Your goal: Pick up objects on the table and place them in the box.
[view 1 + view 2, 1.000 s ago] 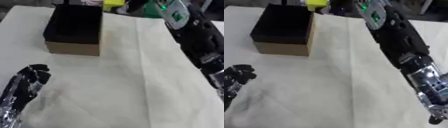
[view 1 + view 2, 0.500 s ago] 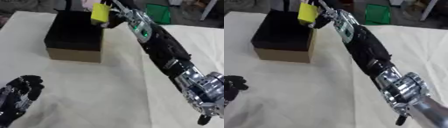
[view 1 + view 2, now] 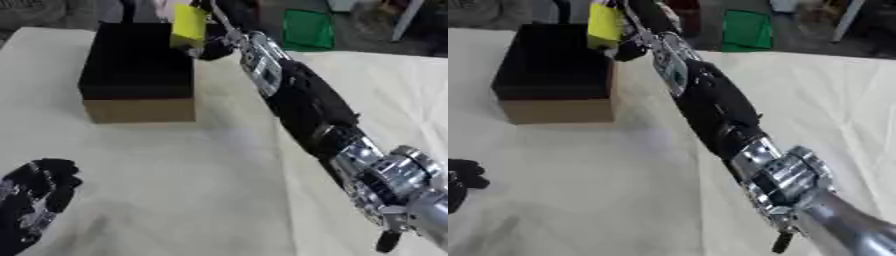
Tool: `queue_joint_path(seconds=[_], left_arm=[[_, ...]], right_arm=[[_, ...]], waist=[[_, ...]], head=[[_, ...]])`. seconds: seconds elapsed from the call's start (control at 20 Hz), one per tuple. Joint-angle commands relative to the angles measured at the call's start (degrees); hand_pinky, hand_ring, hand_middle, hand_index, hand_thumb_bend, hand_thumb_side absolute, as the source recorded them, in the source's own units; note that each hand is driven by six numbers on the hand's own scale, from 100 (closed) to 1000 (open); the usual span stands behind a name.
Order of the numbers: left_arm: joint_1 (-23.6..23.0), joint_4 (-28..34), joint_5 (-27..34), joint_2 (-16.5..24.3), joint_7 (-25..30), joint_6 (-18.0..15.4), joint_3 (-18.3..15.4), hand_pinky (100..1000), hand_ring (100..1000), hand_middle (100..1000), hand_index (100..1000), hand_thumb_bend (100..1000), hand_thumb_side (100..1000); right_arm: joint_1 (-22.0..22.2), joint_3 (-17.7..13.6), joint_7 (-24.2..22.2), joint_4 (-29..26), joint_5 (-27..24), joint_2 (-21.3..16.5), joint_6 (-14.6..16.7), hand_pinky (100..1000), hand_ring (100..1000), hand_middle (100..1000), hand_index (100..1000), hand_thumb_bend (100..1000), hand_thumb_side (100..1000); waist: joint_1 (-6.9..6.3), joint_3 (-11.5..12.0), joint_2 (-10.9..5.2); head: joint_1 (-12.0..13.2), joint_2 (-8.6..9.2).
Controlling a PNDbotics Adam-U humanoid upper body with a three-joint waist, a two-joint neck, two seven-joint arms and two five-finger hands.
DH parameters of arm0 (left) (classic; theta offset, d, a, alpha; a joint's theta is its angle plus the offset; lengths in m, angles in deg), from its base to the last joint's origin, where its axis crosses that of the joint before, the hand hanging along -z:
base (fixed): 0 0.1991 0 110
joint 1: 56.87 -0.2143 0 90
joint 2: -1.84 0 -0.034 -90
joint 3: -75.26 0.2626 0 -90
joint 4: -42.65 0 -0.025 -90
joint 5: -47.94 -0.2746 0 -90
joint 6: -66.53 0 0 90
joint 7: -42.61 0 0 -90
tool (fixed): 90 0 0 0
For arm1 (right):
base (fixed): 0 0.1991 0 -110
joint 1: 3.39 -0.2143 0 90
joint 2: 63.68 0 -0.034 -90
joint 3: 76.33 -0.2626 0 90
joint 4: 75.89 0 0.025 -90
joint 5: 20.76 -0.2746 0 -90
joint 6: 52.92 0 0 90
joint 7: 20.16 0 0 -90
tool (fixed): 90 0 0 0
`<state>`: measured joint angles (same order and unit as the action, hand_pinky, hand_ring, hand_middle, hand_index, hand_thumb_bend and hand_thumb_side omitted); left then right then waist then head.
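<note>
Your right hand [image 3: 213, 44] is stretched far across the table, its fingers curled round a yellow block [image 3: 189, 25] and holding it upright at the far right corner of the box [image 3: 138, 85]. The block hangs over the box's rim there; from this angle you probably cannot say whether it is already inside the walls or only above them, because the picture is smeared at that edge. The arm runs in a long diagonal from the lower right, black along the forearm, with the silver joint [image 3: 785, 180] near the bottom of the view.

The box is open at the top, black inside, with a tan cardboard front wall facing you. It stands on the pale cloth [image 3: 210, 190] that covers the table, toward the far left.

Your left hand [image 3: 35, 200] sits idle at the lower left corner, fingers up and loosely bent, holding nothing; in the right eye view only a bit of it shows at the left edge.

Beyond the table's far edge, to the right of the arm, lies a green thing [image 3: 748, 30] on the floor, well apart from the box.
</note>
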<state>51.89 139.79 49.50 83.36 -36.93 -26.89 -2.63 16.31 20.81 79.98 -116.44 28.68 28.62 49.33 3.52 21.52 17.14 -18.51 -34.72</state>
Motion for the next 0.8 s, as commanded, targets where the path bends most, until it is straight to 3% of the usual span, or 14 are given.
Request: queue_joint_path(seconds=[0.05,0.2,0.5,0.65,0.8], left_arm=[[0.77,1.3,0.44,0.06,0.18,-0.04,-0.05,681,600,595,703,600,552],[0.74,1.27,0.5,0.02,0.25,-0.01,0.01,681,599,595,703,599,552],[0.65,1.19,0.52,0.02,0.34,0.01,0.08,681,600,595,703,599,550],[0.6,1.16,0.53,0.02,0.34,0.03,0.09,681,599,595,703,600,550],[0.56,1.15,0.56,0.0,0.36,0.03,0.1,680,599,595,703,603,550]], right_arm=[[-0.62,0.78,0.02,-0.86,2.32,0.36,2.0,674,727,623,767,638,226],[-0.53,1.38,-0.48,-1.74,4.71,0.68,4.2,694,753,696,812,663,234],[-0.92,2.87,-1.17,-5.69,8.55,0.85,8.85,726,780,749,837,681,218],[-1.07,3.86,-2.82,-7.67,10.14,0.92,10.83,770,818,813,882,761,228],[-1.12,4.41,-4.5,-9.36,10.93,0.96,12.38,779,825,827,890,779,237]], waist=[[-0.29,0.01,-0.97],[-0.23,-0.07,-1.11],[-0.15,-0.38,-1.45],[-0.12,-0.34,-1.59],[-0.13,-0.44,-1.69]], head=[[-0.19,0.42],[-0.24,0.35],[-0.24,0.2],[-0.26,0.15],[-0.29,0.12]])
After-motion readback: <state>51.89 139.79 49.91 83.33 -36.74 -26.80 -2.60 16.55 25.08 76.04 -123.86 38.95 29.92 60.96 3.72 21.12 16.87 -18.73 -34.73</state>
